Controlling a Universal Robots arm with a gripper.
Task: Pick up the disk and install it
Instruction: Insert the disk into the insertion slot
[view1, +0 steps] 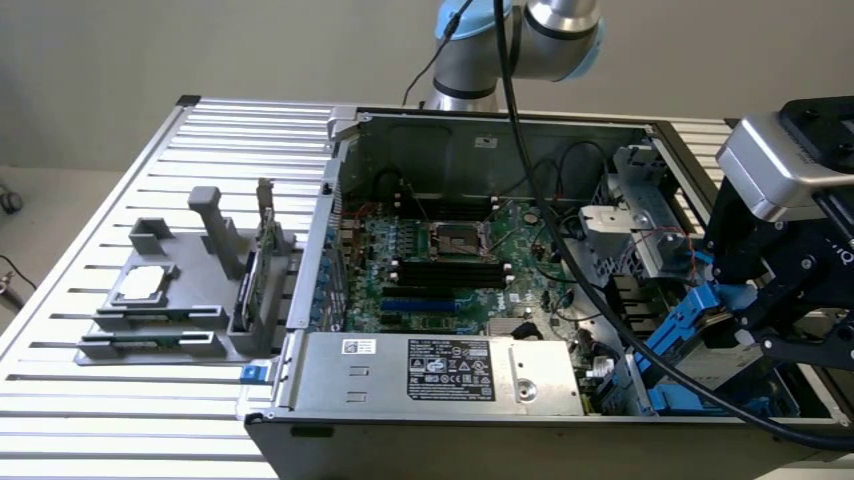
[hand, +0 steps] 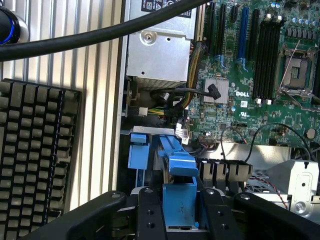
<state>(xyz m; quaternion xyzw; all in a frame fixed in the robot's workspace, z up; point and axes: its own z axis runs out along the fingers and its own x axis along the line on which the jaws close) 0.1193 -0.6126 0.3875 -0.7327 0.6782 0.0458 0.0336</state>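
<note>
**While the tool (hand: 180, 201) is clamping it, the disk (hand: 175, 157) is hanging at the computer case (view1: 481, 135) corner**

As the arm is leaning in from the exterior view's right, the tool is pointing down into the open case, its fingers (hand: 150, 210) pressing both sides of the disk's blue rail. The disk is standing on edge in a tight gap between the case wall, the power supply (view1: 441, 365) and a metal cage (view1: 627, 225). Beyond the wall, bare table (view1: 160, 420) is giving room beside a keyboard (hand: 35, 150).

Open computer case (view1: 494, 145), green motherboard (view1: 497, 228), labelled power supply (view1: 441, 372), grey fixture (view1: 158, 345), black keyboard (hand: 35, 150), slatted table (view1: 80, 405).
</note>
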